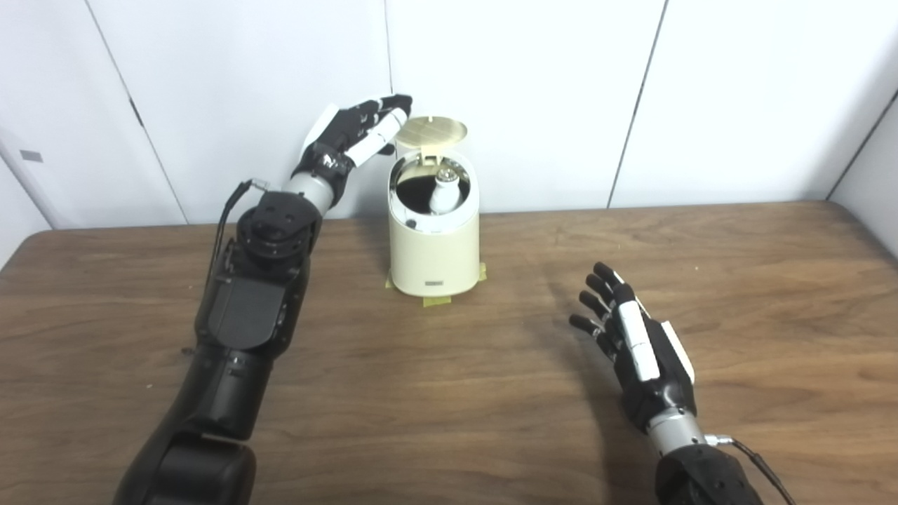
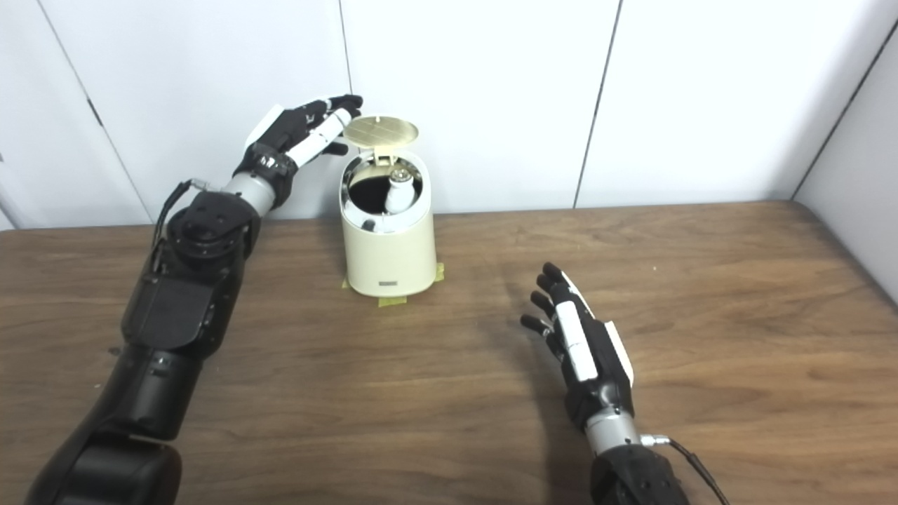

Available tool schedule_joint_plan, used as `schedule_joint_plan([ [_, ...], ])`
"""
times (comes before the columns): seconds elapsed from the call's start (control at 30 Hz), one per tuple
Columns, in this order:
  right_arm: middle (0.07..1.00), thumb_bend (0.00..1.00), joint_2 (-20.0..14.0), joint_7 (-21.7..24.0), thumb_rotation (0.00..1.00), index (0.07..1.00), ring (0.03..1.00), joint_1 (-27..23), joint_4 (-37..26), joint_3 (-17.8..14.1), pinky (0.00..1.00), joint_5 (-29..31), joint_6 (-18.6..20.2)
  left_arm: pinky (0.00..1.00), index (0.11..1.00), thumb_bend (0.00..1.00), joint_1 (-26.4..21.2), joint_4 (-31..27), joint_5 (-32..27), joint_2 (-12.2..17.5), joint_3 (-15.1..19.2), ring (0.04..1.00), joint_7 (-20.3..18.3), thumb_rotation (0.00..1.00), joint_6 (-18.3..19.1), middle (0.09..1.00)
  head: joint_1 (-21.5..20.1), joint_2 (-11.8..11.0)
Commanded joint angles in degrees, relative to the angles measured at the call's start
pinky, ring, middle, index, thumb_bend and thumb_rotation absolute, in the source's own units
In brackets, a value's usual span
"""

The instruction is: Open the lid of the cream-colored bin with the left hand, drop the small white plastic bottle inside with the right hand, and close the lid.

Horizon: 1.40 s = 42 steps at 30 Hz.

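The cream-colored bin (image 1: 435, 249) stands at the back of the table with its round lid (image 1: 431, 131) raised on its hinge. Inside the dark opening the small white bottle (image 1: 445, 193) leans against the rim. My left hand (image 1: 359, 132) is raised just left of the lid, fingers stretched out with the fingertips (image 2: 344, 112) at the lid's left edge; whether they touch it I cannot tell. My right hand (image 1: 635, 340) hovers low over the table to the bin's right, fingers spread, holding nothing.
Strips of yellow tape (image 1: 436, 302) mark the bin's base on the wooden table (image 1: 449, 407). White wall panels (image 1: 533, 98) rise directly behind the bin. The table's right back corner (image 1: 852, 210) lies far from both hands.
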Motion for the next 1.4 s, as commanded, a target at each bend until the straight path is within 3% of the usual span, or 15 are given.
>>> schedule_joint_plan([
  [0.0,0.928,0.55,0.12,0.68,0.85,0.91,0.905,-0.97,-1.23,0.53,0.76,0.41,-2.83,0.74,0.826,0.34,-4.74,-0.27,2.45,1.0,-1.05,0.815,0.47,0.64,-3.34,0.828,-0.08,0.08],
  [0.17,0.932,0.57,-0.5,0.93,0.81,0.917,0.903,-0.67,-1.12,2.22,0.76,-0.92,-2.4,0.73,0.779,0.36,-6.35,1.49,4.73,0.33,-1.94,0.808,1.35,0.56,-3.08,0.808,0.14,0.05],
  [0.3,0.905,0.57,-1.94,0.3,0.77,0.917,0.863,-0.73,-1.07,3.96,0.71,-4.89,-2.43,0.87,0.786,0.39,-7.46,1.39,9.71,1.05,-5.08,0.861,1.16,0.65,-2.35,0.832,0.12,0.01],
  [0.43,0.87,0.55,-2.3,0.36,0.67,0.91,0.841,-1.36,0.12,3.96,0.7,-4.73,-2.95,0.77,0.803,0.43,-7.19,-0.18,14.18,1.7,-7.67,0.822,1.51,0.58,-3.89,0.831,-0.04,-0.2],
  [0.53,0.84,0.56,-2.75,0.53,0.67,0.91,0.808,-1.72,0.96,4.49,0.69,-5.32,-2.44,0.72,0.803,0.48,-7.04,-1.57,20.07,3.34,-11.35,0.803,1.72,0.56,-4.86,0.815,-0.13,-0.21],
  [0.67,0.821,0.57,-2.97,0.4,0.66,0.908,0.779,-1.82,2.16,4.87,0.67,-6.17,-2.67,0.78,0.807,0.51,-6.26,-4.27,28.15,5.48,-16.05,0.859,1.99,0.56,-5.85,0.837,-0.17,-0.22],
  [0.8,0.806,0.56,-2.91,0.51,0.67,0.907,0.773,-1.94,2.51,4.48,0.67,-5.91,-2.85,0.98,0.806,0.46,-6.05,-5.44,35.3,7.22,-19.94,0.873,2.43,0.56,-8.79,0.833,-0.19,-0.22],
  [0.93,0.79,0.59,-2.84,0.5,0.68,0.903,0.764,-1.98,2.27,4.28,0.67,-5.75,-1.93,1.0,0.793,0.46,-5.83,-6.33,40.5,7.78,-21.75,0.864,1.97,0.57,-10.03,0.811,-0.24,-0.1],
  [1.37,0.755,0.57,-3.52,0.36,0.69,0.9,0.732,-2.2,1.48,4.39,0.64,-6.91,-0.51,0.99,0.788,0.49,-2.83,-13.87,52.57,9.07,-23.89,0.869,-7.31,0.63,-8.31,0.795,-0.22,0.57],
])
